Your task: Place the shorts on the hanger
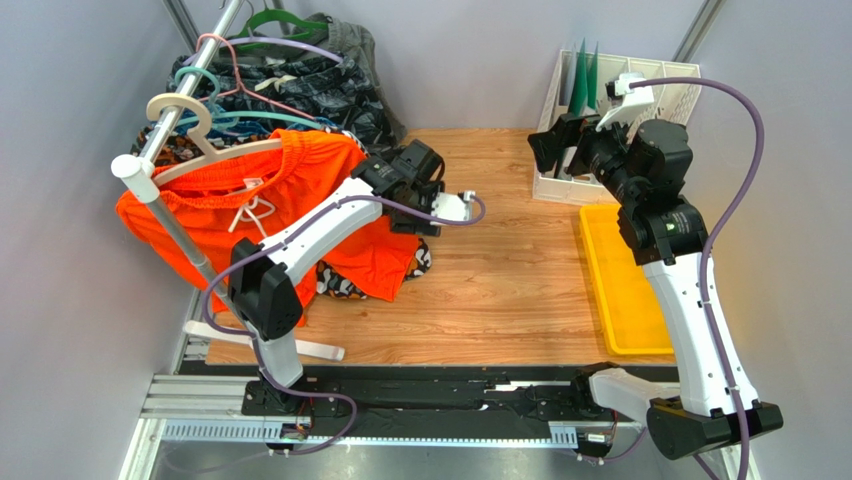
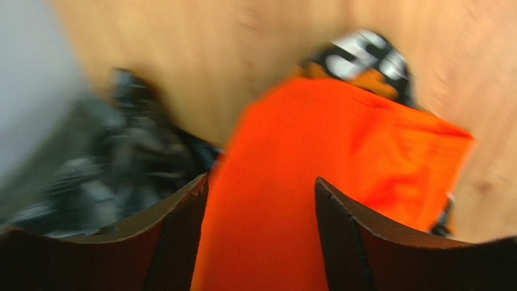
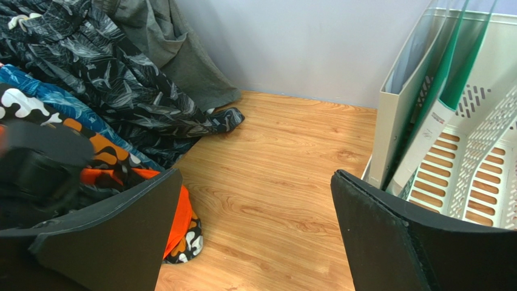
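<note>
The orange-red shorts (image 1: pixel 210 215) hang draped over the cream hanger (image 1: pixel 215 150), whose thick hook sits on the clothes rail (image 1: pixel 160 140). One leg of the shorts reaches down to the table. My left gripper (image 1: pixel 388 180) is at the right edge of the shorts. In the blurred left wrist view the gripper (image 2: pixel 261 194) is open, with orange shorts (image 2: pixel 340 157) filling the gap; I cannot tell whether it touches them. My right gripper (image 1: pixel 548 145) is raised at the back right, open and empty (image 3: pixel 255 188). The shorts' hem (image 3: pixel 176 221) shows at its left.
Thin teal, pink and green hangers (image 1: pixel 215 85) and dark patterned clothes (image 1: pixel 310 90) crowd the rail behind. Camouflage shorts (image 1: pixel 345 285) hang from the rail behind the orange shorts. A white basket (image 1: pixel 560 185) with green folders stands at the back right, beside a yellow tray (image 1: pixel 620 290).
</note>
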